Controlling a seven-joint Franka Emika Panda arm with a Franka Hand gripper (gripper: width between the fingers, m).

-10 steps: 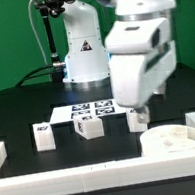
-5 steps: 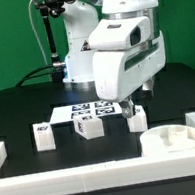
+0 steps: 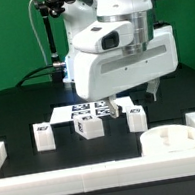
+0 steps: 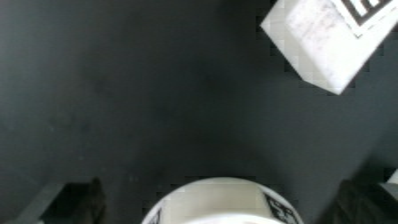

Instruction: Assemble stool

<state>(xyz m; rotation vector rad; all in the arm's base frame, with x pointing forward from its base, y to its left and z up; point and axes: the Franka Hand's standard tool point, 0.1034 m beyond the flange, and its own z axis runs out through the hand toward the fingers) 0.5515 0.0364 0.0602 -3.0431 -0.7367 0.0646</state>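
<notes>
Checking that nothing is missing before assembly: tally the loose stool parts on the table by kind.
Block legs: 3
Round seat: 1
Total: 4

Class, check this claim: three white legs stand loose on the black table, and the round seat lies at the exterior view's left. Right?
No. The exterior view shows the round seat at its right, not its left. The three legs do stand loose on the black table.
</notes>
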